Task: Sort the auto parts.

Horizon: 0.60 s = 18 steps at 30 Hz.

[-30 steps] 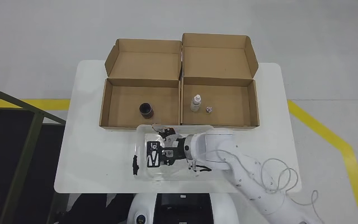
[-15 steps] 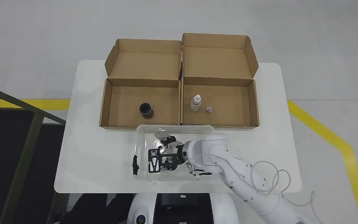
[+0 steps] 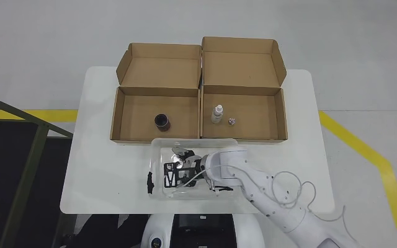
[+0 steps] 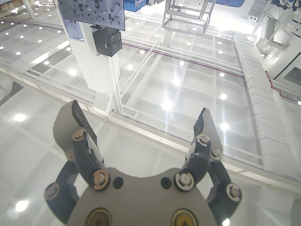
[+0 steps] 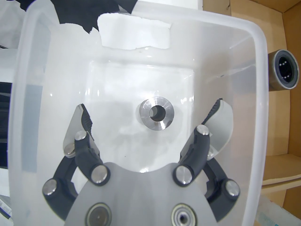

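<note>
Metal ring (image 5: pixel 156 114) in clear bin (image 5: pixel 259 76)

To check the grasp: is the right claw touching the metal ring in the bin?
Apart. The right wrist view shows bin floor between the metal ring and both fingers.

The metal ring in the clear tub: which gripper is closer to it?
Right. The right gripper hangs open directly above the ring inside the tub; the left gripper points up at the ceiling.
</note>
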Each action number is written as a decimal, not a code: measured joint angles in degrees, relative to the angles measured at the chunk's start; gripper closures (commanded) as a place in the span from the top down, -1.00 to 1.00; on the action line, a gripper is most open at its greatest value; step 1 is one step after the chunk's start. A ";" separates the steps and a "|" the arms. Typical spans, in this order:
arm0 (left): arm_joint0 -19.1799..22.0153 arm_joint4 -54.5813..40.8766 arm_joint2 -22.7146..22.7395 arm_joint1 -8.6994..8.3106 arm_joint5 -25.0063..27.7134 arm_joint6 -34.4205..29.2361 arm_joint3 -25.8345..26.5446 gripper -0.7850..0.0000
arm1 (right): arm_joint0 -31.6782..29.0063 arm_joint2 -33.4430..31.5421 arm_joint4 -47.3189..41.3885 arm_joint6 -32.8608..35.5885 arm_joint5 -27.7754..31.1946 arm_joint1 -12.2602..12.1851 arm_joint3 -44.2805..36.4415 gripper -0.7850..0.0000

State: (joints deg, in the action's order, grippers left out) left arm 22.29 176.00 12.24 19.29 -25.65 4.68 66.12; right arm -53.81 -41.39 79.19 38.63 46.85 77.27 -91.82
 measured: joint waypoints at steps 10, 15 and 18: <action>0.00 0.00 0.00 0.00 0.00 0.00 0.00 1.00 | 1.94 1.64 -1.51 1.98 -1.50 0.73 2.46 -0.04; 0.00 0.00 0.00 0.00 0.00 0.00 0.00 1.00 | 2.42 1.75 -3.20 2.49 -1.99 0.94 3.38 -0.44; 0.00 0.00 0.00 0.00 0.00 0.00 0.00 1.00 | 2.80 1.60 -5.01 3.35 -2.46 1.08 4.08 -0.96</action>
State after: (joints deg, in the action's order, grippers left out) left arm 22.29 176.00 12.24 19.29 -25.65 4.68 66.12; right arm -51.02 -39.79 74.17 41.97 44.39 78.34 -87.75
